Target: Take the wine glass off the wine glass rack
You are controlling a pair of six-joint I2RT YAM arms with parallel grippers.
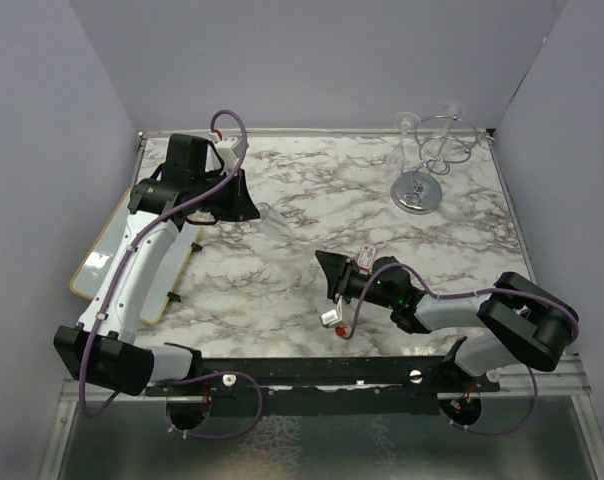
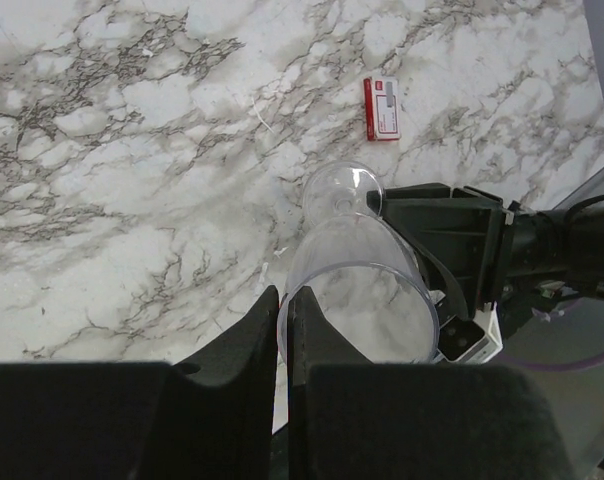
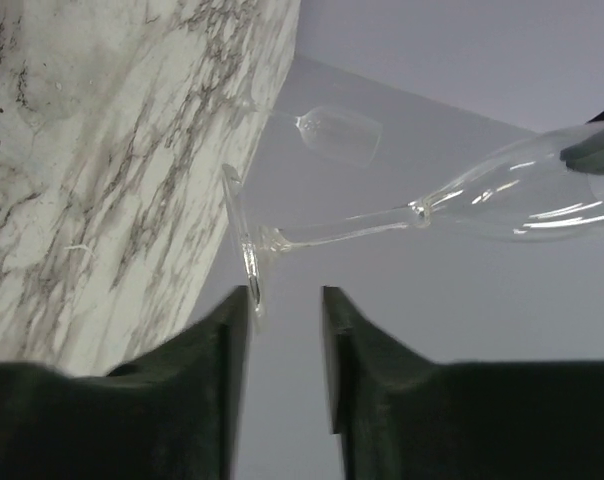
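**K:** Status on the glass?

**Me:** The wine glass (image 2: 360, 285) is off the wine glass rack (image 1: 434, 150). My left gripper (image 2: 285, 300) has it by the bowl rim, jaws nearly closed with the glass wall pinched between them. In the top view the glass is tilted at centre-left, well apart from the rack at upper right.

**K:** Set down or in the air?

**Me:** In the air. The right wrist view puts the foot clear of the table (image 1: 312, 185). I'd call the removal done. What's left is setting it upright on the table, letting go and backing off.

**K:** Right arm?

**Me:** The right gripper (image 3: 284, 300) is partly open with nothing in it. It sits low over the table at lower centre of the top view, pointed at the glass.

**K:** Anything in the way?

**Me:** A few things:
- A small red-and-white card (image 2: 382, 108) lies on the table beyond the foot, not touching it.
- A board (image 1: 94, 265) with a light wood edge lies under my left arm at the left side.
- The right gripper is near the bowl in the left wrist view, so I'd watch that on retreat.
- There are faint glass shapes around the rack ring. They're too washed out to say whether more glasses hang there.
- A second glass shape (image 3: 332, 132) shows behind the stem in the right wrist view. Can't tell if it's real or a reflection.
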